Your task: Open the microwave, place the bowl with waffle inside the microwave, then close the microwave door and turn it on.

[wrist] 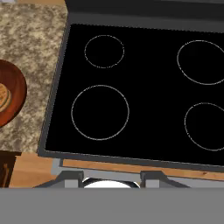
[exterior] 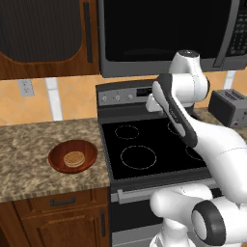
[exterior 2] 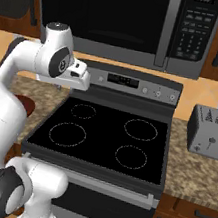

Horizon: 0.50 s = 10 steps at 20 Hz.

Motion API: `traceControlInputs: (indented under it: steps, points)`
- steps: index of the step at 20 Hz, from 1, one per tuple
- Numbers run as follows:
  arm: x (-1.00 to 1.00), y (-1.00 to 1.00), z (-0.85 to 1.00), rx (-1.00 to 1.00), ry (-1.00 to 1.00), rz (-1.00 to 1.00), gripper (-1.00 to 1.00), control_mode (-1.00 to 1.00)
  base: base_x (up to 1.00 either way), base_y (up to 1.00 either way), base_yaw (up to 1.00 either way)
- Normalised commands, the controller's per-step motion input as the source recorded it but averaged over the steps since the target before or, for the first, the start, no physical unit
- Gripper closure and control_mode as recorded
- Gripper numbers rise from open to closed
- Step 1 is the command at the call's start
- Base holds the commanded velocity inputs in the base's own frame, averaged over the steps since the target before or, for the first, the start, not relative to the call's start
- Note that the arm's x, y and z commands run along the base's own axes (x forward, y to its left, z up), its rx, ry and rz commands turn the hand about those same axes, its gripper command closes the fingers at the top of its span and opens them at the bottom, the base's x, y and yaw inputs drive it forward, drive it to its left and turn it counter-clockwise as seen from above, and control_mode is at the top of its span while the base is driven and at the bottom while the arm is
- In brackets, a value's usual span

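The black microwave (exterior: 164, 34) (exterior 2: 107, 14) hangs above the stove with its door (exterior: 144, 29) closed. The long grey handle (exterior: 226, 38) (exterior 2: 168, 30) runs beside the keypad (exterior 2: 192, 34). The reddish-brown bowl (exterior: 72, 156) (wrist: 16, 94) sits on the granite counter left of the stove and holds the tan waffle (exterior: 74, 158) (wrist: 2, 96). My arm is folded above the stove and the hand faces down over the burners. My gripper (wrist: 111, 177) is open and empty, well right of the bowl. In the right base view, only a sliver of the bowl (exterior 2: 26, 104) shows behind the arm.
The black-topped stove (exterior: 144, 144) (exterior 2: 107, 131) (wrist: 144, 87) lies directly under the hand. A silver toaster (exterior: 229, 106) (exterior 2: 208, 131) stands on the right counter. Brown cabinets (exterior: 43, 38) flank the microwave, and a wall outlet (exterior: 25, 87) is behind the left counter.
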Motion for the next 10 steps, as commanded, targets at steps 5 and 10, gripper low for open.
traceControlInputs:
  steps: [5,10]
  points:
    - [-0.62,-0.02,0.28,0.00,-0.38,0.01,-1.00,-1.00,0.00,0.00,0.00]
    - [-0.71,-0.62,0.39,0.03,-0.99,0.16,-1.00,-1.00,0.00,0.00,0.00]
